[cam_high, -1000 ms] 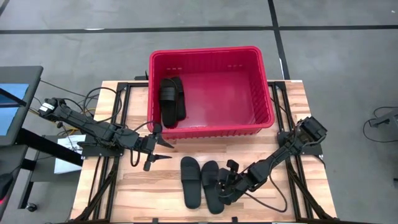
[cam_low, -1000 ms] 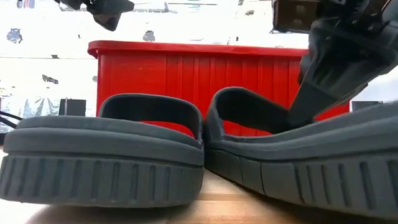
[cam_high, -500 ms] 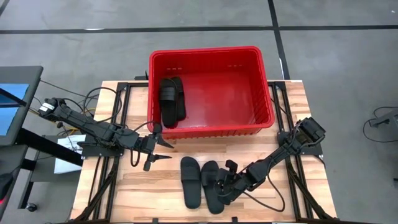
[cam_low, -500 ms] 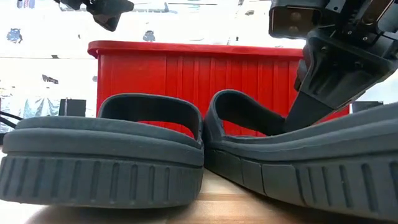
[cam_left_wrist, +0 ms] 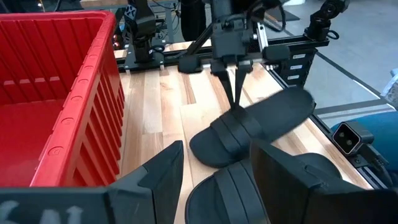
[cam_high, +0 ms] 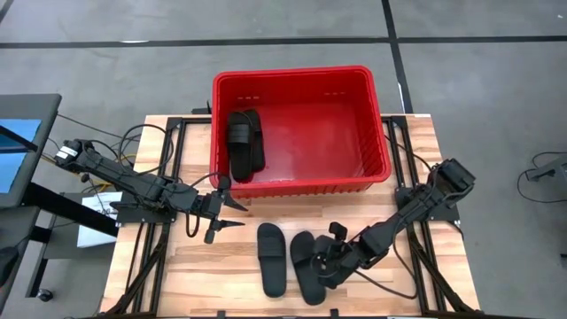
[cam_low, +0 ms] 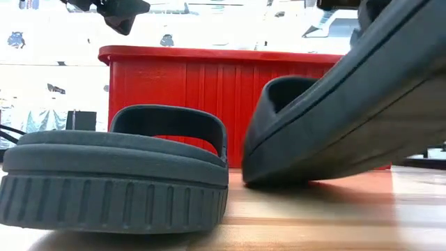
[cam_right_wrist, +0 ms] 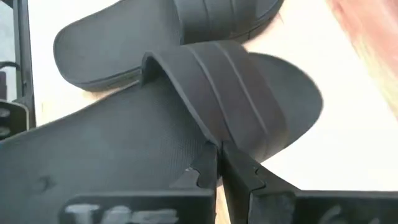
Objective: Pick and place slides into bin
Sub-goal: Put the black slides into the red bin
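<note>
The red bin (cam_high: 301, 75) stands at the table's far side, with two black slides (cam_high: 244, 142) lying inside along its left wall. Two more slides lie side by side on the wood near the front edge. The left one (cam_high: 272, 257) rests flat on its sole. The right one (cam_high: 306, 264) is tilted, and my right gripper (cam_high: 326, 259) is shut on it. My left gripper (cam_high: 232, 213) hangs open above the table, just in front of the bin's near left corner, touching nothing. My right gripper pinches the slide's strap at its side edge (cam_right_wrist: 214, 140), where the strap meets the sole, between its two fingers (cam_left_wrist: 236, 93). The fingers slant down from the table's right. The slide is tilted: its toe end (cam_low: 279, 174) is on the table, its heel end (cam_left_wrist: 292, 106) raised.
The bin's near wall (cam_low: 209, 77) rises just beyond the two slides. Black frame rails (cam_high: 177, 168) run along both sides of the wooden top. Bare wood (cam_high: 213, 275) lies left of the slides.
My right gripper has risen with the right slide. The slide's heel end has lifted off the table and now tilts up, while its toe end has stayed down. The left slide and my left arm have kept still.
</note>
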